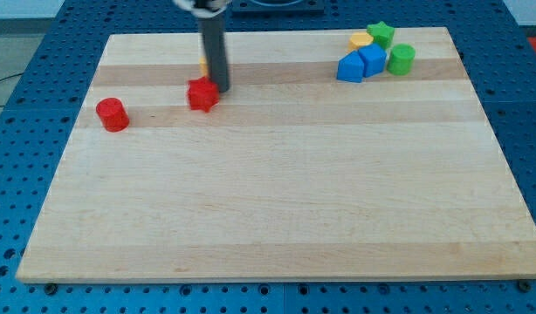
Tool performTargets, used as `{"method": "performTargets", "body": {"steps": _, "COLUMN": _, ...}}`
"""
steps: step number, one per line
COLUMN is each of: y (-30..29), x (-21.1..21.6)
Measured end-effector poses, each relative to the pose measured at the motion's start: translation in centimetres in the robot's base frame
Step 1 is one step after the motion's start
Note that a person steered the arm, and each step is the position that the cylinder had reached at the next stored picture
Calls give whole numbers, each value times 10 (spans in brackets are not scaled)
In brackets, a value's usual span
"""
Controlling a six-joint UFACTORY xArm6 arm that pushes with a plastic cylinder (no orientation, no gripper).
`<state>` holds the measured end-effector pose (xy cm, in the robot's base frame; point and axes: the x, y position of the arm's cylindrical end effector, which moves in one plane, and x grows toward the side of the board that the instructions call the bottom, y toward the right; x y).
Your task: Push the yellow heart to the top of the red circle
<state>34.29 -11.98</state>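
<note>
Nearest the camera: pale wooden board (277, 218), lying on a blue perforated table (521, 131).

At 10 o'clock from the board's centre, red cylinder (113, 114), standing alone near the view's left edge of the board. At 3 o'clock from it and well apart, red star-like block (202, 94).

Dark rod (214, 48) coming down from the view's top; my tip (222, 90) just at 3 o'clock of the red star-like block, touching or nearly touching it. Plain rod end only, so nothing to spread or pinch.

Yellow sliver (203, 65) showing at the rod's 9 o'clock side, at 12 o'clock of the red star-like block; mostly hidden behind the rod, shape not readable, and well apart from the red cylinder.

Far at 2 o'clock on the board, a tight cluster: green star (381, 33), flat yellow block (361, 39), two blue blocks (349, 67) (371, 59) and green cylinder (401, 58). Cannot tell which yellow piece is the heart.
</note>
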Motion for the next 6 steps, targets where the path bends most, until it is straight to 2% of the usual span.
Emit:
{"method": "performTargets", "body": {"steps": 1, "y": -60, "x": 20}}
{"method": "performTargets", "body": {"steps": 2, "y": 14, "x": -10}}
{"method": "performTargets", "body": {"steps": 3, "y": 103, "x": -64}}
{"method": "performTargets", "body": {"steps": 4, "y": 48, "x": -89}}
{"method": "performTargets", "body": {"steps": 5, "y": -27, "x": -36}}
{"method": "performTargets", "body": {"steps": 6, "y": -82, "x": -8}}
